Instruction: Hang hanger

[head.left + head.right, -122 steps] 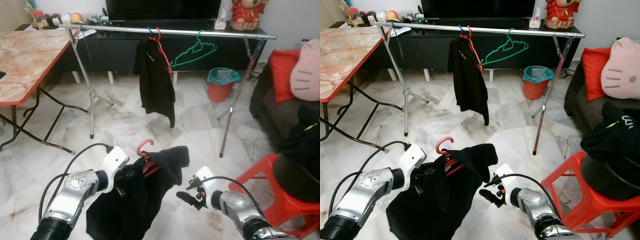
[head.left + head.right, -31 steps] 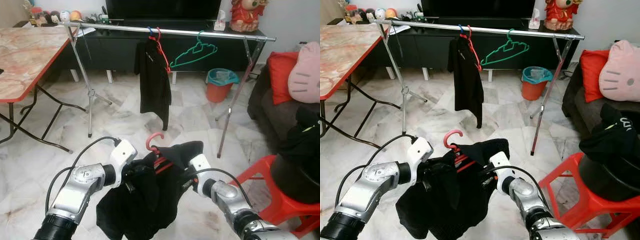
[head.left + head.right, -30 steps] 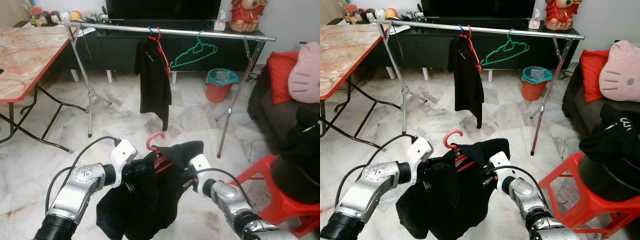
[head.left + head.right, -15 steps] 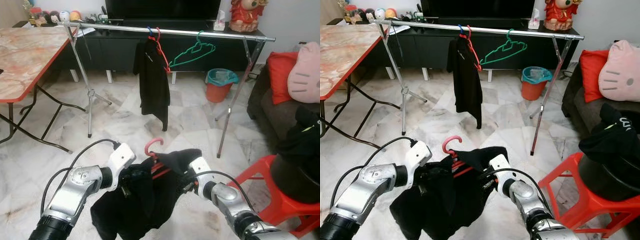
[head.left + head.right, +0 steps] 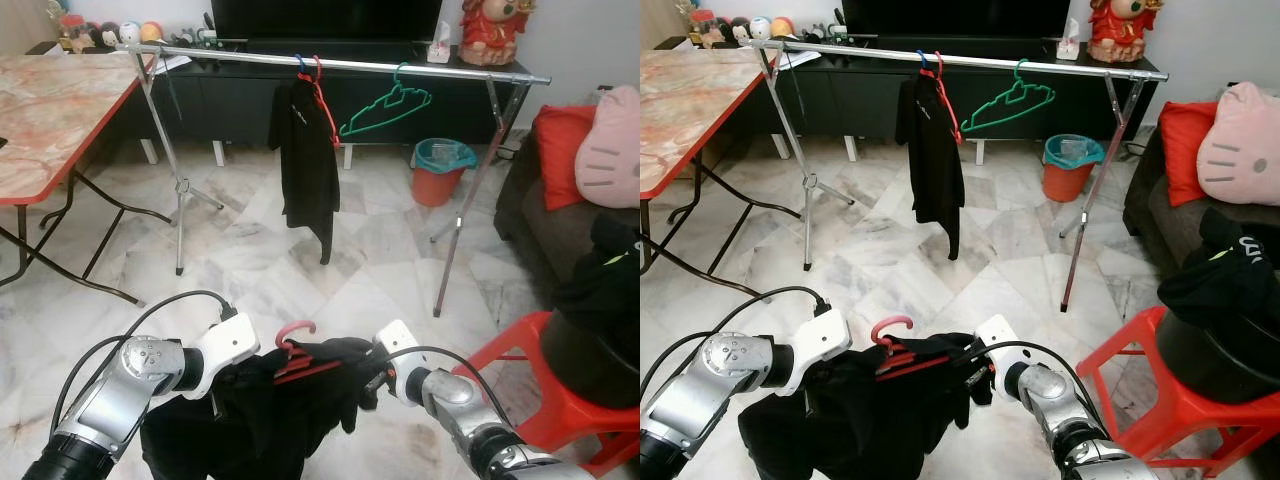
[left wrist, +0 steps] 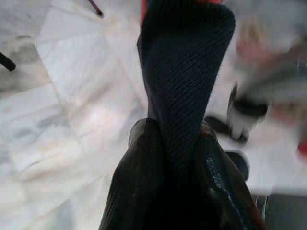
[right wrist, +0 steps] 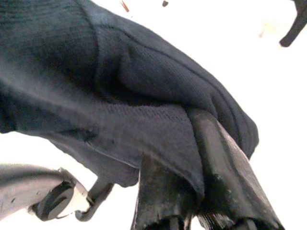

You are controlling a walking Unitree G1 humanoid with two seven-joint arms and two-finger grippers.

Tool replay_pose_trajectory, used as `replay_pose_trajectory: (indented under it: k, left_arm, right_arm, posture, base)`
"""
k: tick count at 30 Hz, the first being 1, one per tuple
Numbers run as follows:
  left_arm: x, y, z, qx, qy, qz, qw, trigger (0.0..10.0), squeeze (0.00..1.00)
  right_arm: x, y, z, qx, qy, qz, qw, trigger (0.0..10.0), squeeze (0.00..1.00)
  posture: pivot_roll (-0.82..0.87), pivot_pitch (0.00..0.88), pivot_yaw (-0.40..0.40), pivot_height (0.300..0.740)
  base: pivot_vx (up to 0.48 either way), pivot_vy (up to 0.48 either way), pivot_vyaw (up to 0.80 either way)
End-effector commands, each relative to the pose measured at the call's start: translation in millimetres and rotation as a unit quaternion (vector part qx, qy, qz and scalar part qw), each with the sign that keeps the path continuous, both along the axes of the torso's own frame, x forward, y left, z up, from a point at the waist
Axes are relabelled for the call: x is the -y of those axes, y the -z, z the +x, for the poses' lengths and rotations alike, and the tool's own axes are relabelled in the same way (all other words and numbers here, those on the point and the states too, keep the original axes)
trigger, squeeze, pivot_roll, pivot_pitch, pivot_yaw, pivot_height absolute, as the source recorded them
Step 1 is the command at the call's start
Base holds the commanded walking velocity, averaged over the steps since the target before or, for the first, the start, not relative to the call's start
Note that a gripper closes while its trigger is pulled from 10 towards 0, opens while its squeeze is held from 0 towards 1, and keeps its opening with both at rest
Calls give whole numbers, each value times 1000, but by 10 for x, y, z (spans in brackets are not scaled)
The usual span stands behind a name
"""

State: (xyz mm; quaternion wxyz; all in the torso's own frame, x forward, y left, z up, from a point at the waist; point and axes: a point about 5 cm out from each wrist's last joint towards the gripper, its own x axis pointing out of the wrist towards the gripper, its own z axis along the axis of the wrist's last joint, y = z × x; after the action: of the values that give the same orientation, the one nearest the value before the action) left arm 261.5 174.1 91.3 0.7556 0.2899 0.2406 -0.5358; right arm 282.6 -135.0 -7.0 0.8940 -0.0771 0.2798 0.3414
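hanger: red hanger [image 5: 298, 352] with black garment [image 5: 260, 420] draped on it, held low between both arms, hook up.
long axis: roughly 9 to 3 o'clock.
left gripper [image 5: 238, 385]: clenched on garment.
right gripper [image 5: 368, 378]: clenched on garment at the other end.
target: clothes rail [image 5: 330, 64] at 12 o'clock, well apart, above.

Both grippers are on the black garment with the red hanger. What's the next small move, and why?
Probably draw the left gripper out to the left, to pull the garment taut between the grippers. The left gripper and right gripper each pinch the black garment, which sags low near the floor, and the red hanger in it sits far below the rail, so its hook cannot catch yet.
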Motion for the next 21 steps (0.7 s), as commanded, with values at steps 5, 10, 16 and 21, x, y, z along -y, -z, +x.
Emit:
replay_pose_trajectory:
  k: [5,10,16,21]
  left_arm:
    - [-162,-100,-52,7,79,75,994,10000,0]
    - [-246,-150,-67,8,99,101,990,10000,0]
    - [-321,-134,-88,8,112,127,986,10000,0]
    - [-379,-276,22,54,97,106,988,10000,0]
  right_arm:
    - [49,1,0,-4,-10,-16,1000,0,0]
    - [56,19,-19,-8,-18,-23,1000,0,0]
    - [56,39,-44,-14,-28,-28,999,0,0]
    - [64,80,-90,-23,-45,-45,998,0,0]
  posture:
    - [54,0,-54,740]
    - [54,0,-54,740]
    - [54,0,-54,740]
    - [54,0,-54,740]
  base:
    - [0,0,0]
    - [0,0,0]
    - [0,0,0]
    - [0,0,0]
